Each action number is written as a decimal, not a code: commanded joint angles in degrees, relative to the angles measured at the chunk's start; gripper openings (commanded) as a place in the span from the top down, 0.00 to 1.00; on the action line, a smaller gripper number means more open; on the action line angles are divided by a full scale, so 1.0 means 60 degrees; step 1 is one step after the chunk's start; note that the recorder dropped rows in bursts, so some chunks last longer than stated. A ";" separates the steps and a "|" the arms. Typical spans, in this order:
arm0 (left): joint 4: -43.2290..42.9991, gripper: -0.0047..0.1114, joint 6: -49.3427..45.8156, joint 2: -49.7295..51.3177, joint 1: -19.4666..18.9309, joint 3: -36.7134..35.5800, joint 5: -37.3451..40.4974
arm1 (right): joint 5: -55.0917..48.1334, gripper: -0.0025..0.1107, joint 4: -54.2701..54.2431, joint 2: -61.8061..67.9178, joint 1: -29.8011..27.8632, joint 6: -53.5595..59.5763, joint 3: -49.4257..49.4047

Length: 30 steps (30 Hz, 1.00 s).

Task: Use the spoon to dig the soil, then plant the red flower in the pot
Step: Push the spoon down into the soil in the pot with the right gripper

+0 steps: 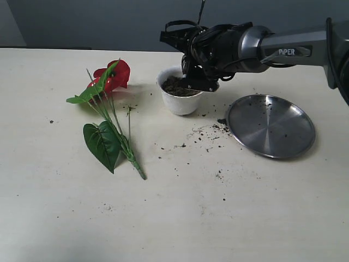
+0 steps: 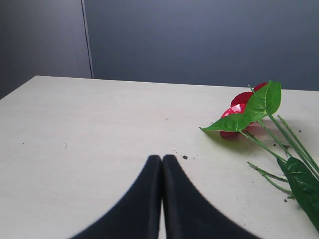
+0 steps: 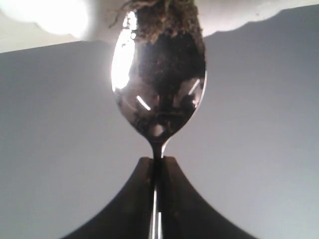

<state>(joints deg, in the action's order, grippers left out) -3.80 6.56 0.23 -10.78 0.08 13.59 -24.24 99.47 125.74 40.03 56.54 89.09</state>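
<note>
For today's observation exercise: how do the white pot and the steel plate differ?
The pot is white, deep and cup-shaped; the plate is shiny metal, wide and shallow. The pot is full of soil; the plate holds only specks. The right gripper, holding the spoon, hangs over the pot, not the plate. Both are round and stand on the table.

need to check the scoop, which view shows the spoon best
Right wrist view: the spoon fills it, bowl smeared with soil, handle pinched between the fingers. The exterior view hides it behind the right gripper over the pot. The left wrist view lacks it.
</note>
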 commanded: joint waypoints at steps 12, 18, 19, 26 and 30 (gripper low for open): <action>-0.0006 0.95 0.0062 -0.0039 -0.0006 -0.0013 -0.0049 | 0.0190 0.98 0.0080 0.0509 0.0020 0.0143 0.0533; -0.0006 0.95 0.0062 -0.0039 -0.0006 -0.0013 -0.0049 | 0.0155 0.98 0.0080 0.0509 0.0124 0.0163 0.0533; -0.0006 0.95 0.0062 -0.0039 -0.0006 -0.0013 -0.0049 | 0.0133 0.98 0.0080 0.0509 0.0169 0.0163 0.0533; -0.0006 0.95 0.0062 -0.0039 -0.0006 -0.0013 -0.0049 | -0.0737 0.98 0.0080 0.0509 0.0355 0.0187 0.0471; -0.0006 0.95 0.0062 -0.0039 -0.0006 -0.0013 -0.0049 | -0.0711 0.98 0.0080 0.0334 0.0395 0.0505 0.0094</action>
<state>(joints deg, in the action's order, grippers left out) -3.80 6.56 0.23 -10.78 0.08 13.59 -27.55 99.64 128.83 42.20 58.14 91.08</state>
